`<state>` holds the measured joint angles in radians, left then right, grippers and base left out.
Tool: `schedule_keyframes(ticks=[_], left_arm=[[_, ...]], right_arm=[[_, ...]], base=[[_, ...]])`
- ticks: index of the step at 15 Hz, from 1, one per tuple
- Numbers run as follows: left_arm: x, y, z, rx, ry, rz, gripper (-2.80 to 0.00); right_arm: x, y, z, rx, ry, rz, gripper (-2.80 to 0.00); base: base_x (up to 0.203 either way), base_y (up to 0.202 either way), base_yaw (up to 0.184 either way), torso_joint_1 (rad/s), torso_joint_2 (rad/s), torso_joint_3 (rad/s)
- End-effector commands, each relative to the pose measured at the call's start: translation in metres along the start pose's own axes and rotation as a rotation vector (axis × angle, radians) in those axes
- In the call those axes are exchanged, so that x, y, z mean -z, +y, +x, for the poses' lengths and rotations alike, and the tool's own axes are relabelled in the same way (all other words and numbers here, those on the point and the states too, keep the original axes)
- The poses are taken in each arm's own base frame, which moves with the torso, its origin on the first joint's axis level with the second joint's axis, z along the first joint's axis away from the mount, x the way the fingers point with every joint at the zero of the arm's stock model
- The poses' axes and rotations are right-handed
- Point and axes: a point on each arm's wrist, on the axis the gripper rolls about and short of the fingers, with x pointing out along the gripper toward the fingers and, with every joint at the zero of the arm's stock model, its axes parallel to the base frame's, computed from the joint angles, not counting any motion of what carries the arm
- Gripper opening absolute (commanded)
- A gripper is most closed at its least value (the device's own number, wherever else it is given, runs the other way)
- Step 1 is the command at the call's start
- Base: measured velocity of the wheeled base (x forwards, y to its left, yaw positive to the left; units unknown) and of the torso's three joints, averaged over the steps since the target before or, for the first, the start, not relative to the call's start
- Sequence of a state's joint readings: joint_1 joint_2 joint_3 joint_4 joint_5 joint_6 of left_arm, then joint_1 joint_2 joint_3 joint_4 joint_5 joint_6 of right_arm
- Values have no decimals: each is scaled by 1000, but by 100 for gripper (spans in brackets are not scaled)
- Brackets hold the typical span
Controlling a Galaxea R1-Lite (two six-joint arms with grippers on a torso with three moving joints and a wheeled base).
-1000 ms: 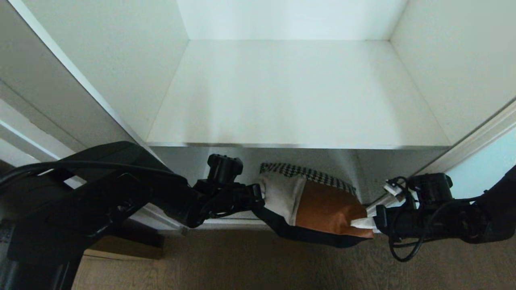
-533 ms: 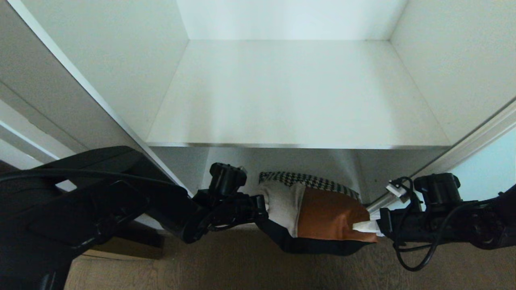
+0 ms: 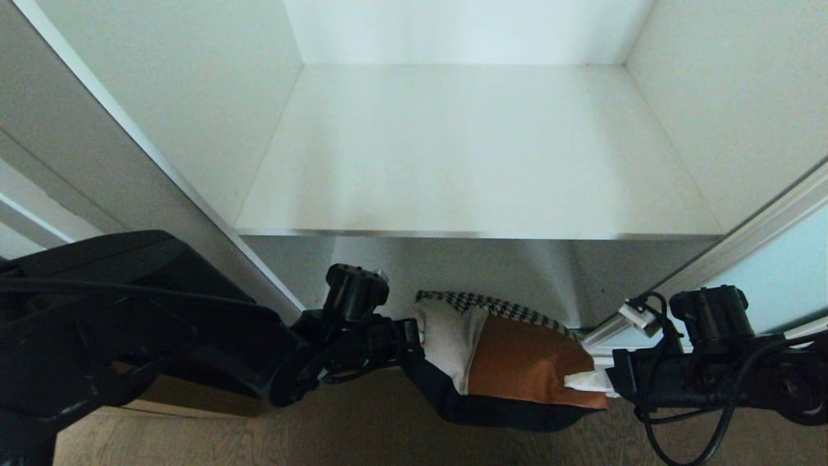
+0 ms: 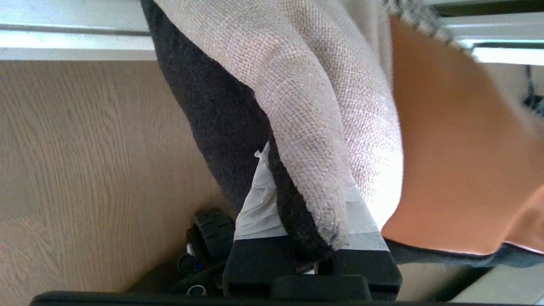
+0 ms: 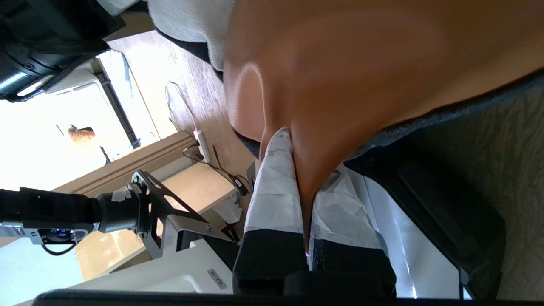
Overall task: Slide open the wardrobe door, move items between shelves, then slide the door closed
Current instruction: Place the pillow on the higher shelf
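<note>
Below the bare white wardrobe shelf (image 3: 479, 149) our left gripper (image 3: 414, 333) and right gripper (image 3: 611, 382) each have jaws pinched on opposite ends of the soft, sagging black, tan and white clothing bundle (image 3: 517, 359), which we judge light but floppy.

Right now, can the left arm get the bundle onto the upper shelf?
Probably yes: left gripper and right gripper both clamp the bundle, the shelf above looks bare, door aside.

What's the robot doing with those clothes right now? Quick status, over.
Left gripper and right gripper both shut on the clothing bundle, one at each end. Bundle hangs below the bare white shelf. Sliding door open. Nothing in the way.
</note>
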<state>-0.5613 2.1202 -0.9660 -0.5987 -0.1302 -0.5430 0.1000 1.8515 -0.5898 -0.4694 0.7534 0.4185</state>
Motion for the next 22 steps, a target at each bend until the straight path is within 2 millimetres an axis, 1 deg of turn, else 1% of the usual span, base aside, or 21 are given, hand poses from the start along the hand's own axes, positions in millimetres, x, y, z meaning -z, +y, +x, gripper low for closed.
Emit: schedule_keyframes(ticks=[1, 2, 5, 7, 13, 15, 20, 22], left_arm=[[-6, -5, -11, 16, -25, 0, -280], [-5, -5, -14, 14, -25, 0, -280], [1, -2, -15, 2, -6, -1, -280], [3, -1, -17, -3, 0, -2, -280], [-2, -2, -16, -16, -38, 2, -280], [-1, -1, -14, -19, -33, -1, -280], [-2, 0, -12, -22, -48, 5, -280], [-2, 0, -13, -38, -48, 13, -280]], right_arm=[[2, 6, -6, -6, -14, -12, -280], [3, 9, -9, -8, -21, -19, -280], [7, 11, -13, -6, -21, -10, -280], [8, 11, -12, -7, -18, -1, -280], [9, 15, -20, 0, -45, -13, -280], [11, 13, -18, 3, -37, -6, -280], [13, 15, -19, -1, -35, -12, -280], [14, 16, -19, -3, -33, -15, -280]], base=[[0, 0, 0, 0, 0, 0], [0, 0, 0, 0, 0, 0], [-27, 0, 1, 1, -1, 1], [-181, 0, 1, 0, 5, 3], [-197, 0, -1, 2, 3, 2], [-195, 0, -1, 4, 2, 2], [-194, 0, -1, 1, 2, 1], [-105, 0, 1, -3, 1, 5]])
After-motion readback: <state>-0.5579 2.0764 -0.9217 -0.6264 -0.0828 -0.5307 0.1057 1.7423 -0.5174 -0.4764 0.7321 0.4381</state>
